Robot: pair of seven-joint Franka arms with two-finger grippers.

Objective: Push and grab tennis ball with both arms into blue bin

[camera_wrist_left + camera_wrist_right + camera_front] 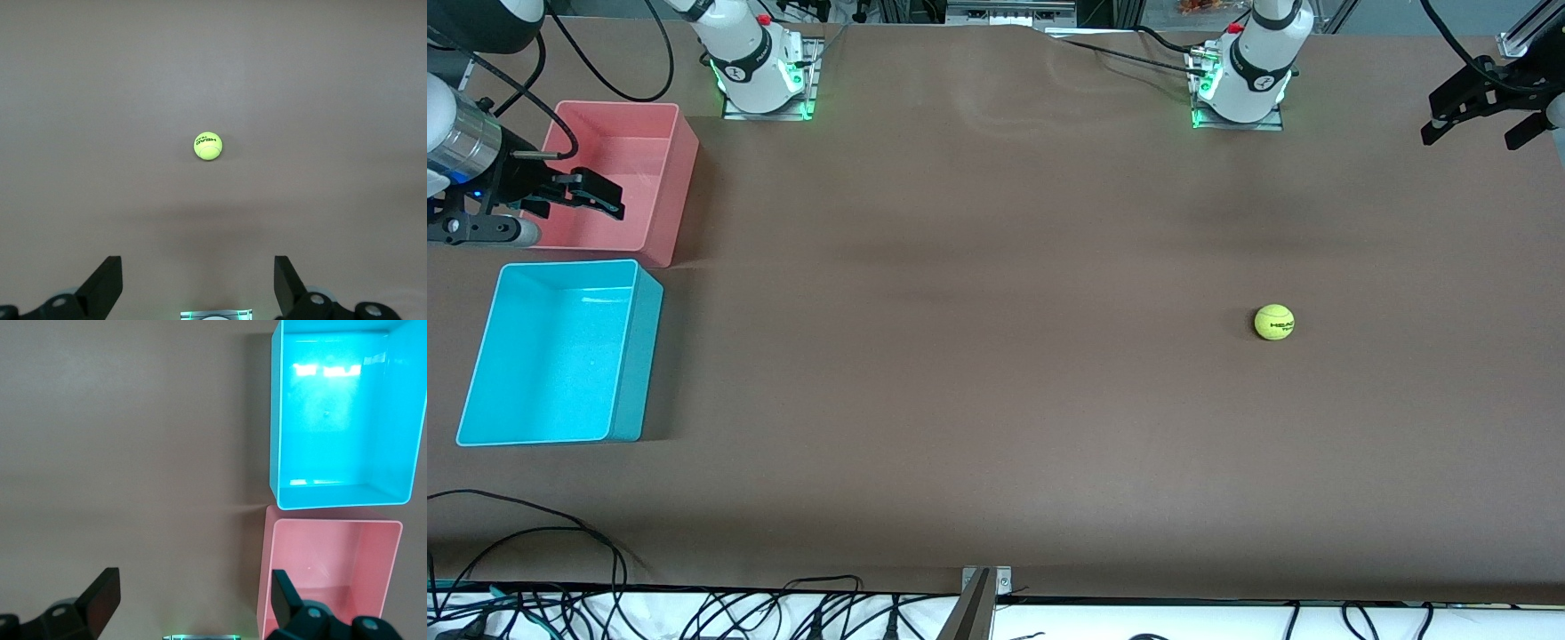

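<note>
The blue bin [560,351] sits nearest the front camera at the right arm's end of the tabletop [978,356], touching the pink bin [618,182] farther back. The tennis ball [1274,322] lies toward the left arm's end, well apart from the left gripper [1480,111], which hangs empty, spread wide. The right gripper [587,196] hovers over the pink bin, likewise wide and empty.

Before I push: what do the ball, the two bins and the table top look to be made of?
Ball: fuzzy yellow-green felt, matte, with black lettering, probably over rubber.
Blue bin: smooth, hard plastic by its look; its floor shows glossy light reflections.
Pink bin: same moulded look, likely plastic, slightly glossy.
Table: covered in a matte brown sheet, perhaps paper or cloth; faint creases show.
</note>
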